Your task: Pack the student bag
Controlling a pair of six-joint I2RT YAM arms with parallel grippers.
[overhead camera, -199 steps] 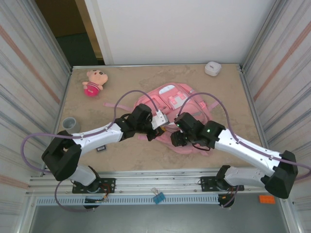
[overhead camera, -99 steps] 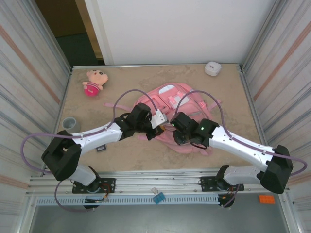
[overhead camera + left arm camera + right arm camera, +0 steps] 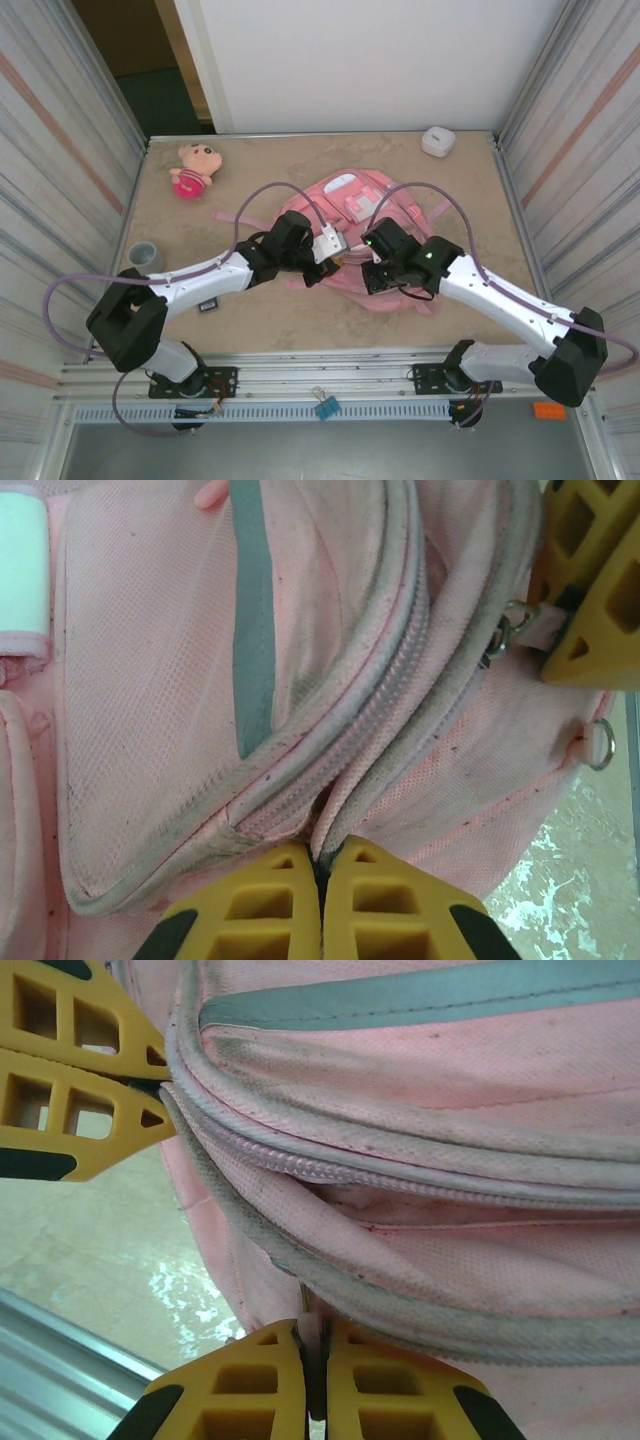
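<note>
Right arm: since a second ago it has stayed over the bag's near edge, facing the left arm, and its jaws have gone from part-open to together.
Bag point(image 3: 372, 182): it lies flat in the middle of the table point(image 3: 250, 320), under both wrists. We judge it soft, light and floppy, so it will sag and drag rather than lift as one piece.
Left gripper point(image 3: 320, 885): pressed together on the bag's piped rim beside the zip, pinning the fabric.
Right gripper point(image 3: 313, 1365): closed on a pink fabric tab that hangs from a metal piece at the rim, which we take for the zip pull point(image 3: 303, 1305), though we cannot be sure.
Zip point(image 3: 370, 710): it looks closed where we see it. We judge it needs a tug along its own line while the rim is kept taut.
Piped rim point(image 3: 420, 1310): the firmest place to grip, since the loose mesh would bunch.
</note>
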